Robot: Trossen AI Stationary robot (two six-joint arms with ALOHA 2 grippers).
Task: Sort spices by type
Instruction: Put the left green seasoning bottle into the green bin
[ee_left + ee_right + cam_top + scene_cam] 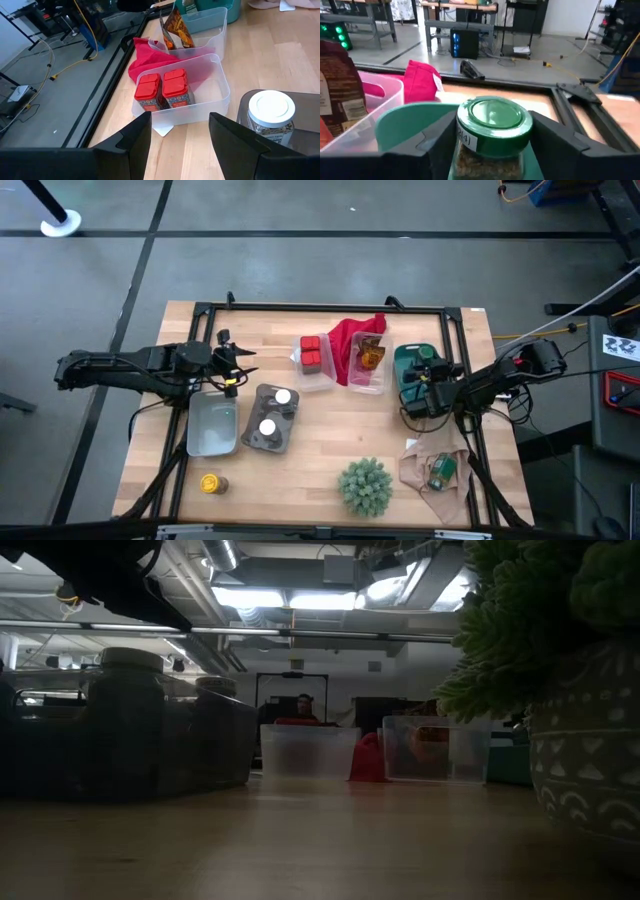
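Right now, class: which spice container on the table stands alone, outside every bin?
The yellow-capped jar, standing on bare wood at the table's front left. The red tins and white-topped jars all sit inside bins.

Light wooden table (330,430), clear plastic bins (217,95), red cloth (350,335).

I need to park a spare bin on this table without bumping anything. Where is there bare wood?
Free: the middle stretch between the grey tray, the clear bins and the spiky plant; also the strip between the yellow-capped jar and that plant. Crowded: the far half, with the bins, red cloth, teal bin and both grippers, left and right.
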